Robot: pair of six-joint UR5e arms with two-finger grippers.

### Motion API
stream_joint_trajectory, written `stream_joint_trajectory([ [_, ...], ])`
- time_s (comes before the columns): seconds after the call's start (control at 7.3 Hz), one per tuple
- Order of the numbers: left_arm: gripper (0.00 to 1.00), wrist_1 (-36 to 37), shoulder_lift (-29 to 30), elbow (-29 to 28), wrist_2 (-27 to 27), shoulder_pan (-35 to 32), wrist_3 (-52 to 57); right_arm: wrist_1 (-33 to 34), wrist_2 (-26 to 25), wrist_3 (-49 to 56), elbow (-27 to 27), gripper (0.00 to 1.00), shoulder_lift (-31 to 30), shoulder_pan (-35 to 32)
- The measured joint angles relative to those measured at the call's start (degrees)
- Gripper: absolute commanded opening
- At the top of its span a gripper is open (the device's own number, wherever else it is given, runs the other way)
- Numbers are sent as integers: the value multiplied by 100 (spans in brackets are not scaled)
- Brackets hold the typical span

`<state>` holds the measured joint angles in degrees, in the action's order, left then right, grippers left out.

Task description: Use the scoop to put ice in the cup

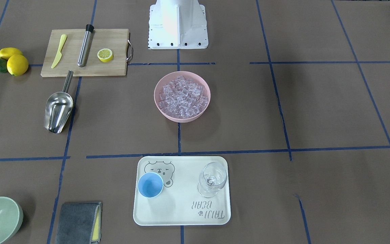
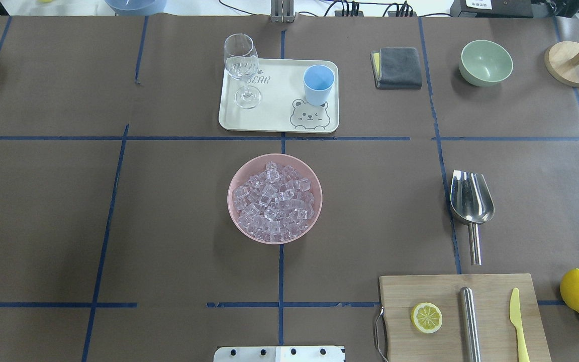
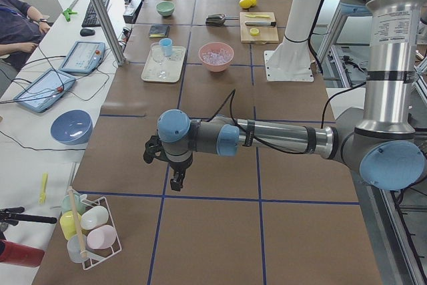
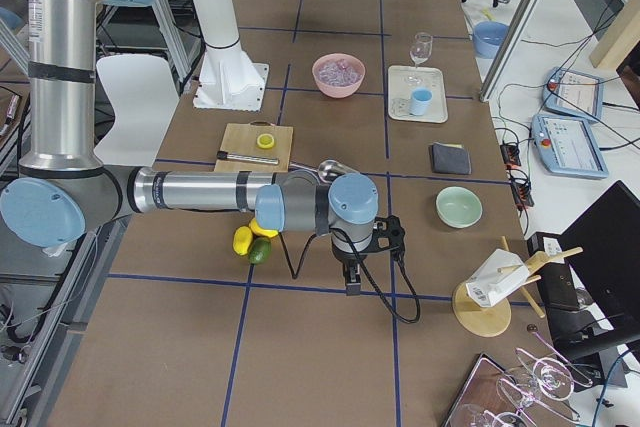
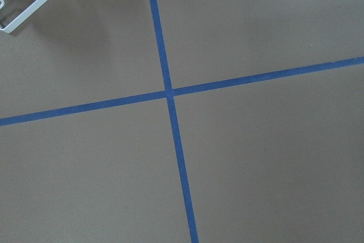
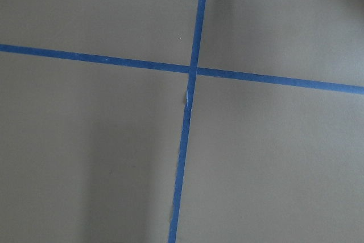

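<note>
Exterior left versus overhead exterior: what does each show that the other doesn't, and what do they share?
Only exterior left shows the left arm, its pincer hanging above bare table (open or shut, I cannot tell), and an operator at the view's left edge. Only overhead exterior shows the bear print on the tray and separate ice cubes. Both show the pink bowl, the blue cup, the scoop lying on the table and the cutting board.

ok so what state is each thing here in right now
cup: upright on tray, empty
wine glass: upright on tray, empty
pink bowl: full of ice
scoop: lying on table, empty
green bowl: upright, empty
cloth: folded
lemon half: cut face up on board
</note>
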<state>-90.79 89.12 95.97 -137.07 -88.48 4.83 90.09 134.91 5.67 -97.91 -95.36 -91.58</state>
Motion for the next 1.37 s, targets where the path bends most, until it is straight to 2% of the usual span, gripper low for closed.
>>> stream_joint_trajectory([
  [1.37,100,-31,104,128,-66,8,-56,-3,6,-86,-83,100,84,14],
])
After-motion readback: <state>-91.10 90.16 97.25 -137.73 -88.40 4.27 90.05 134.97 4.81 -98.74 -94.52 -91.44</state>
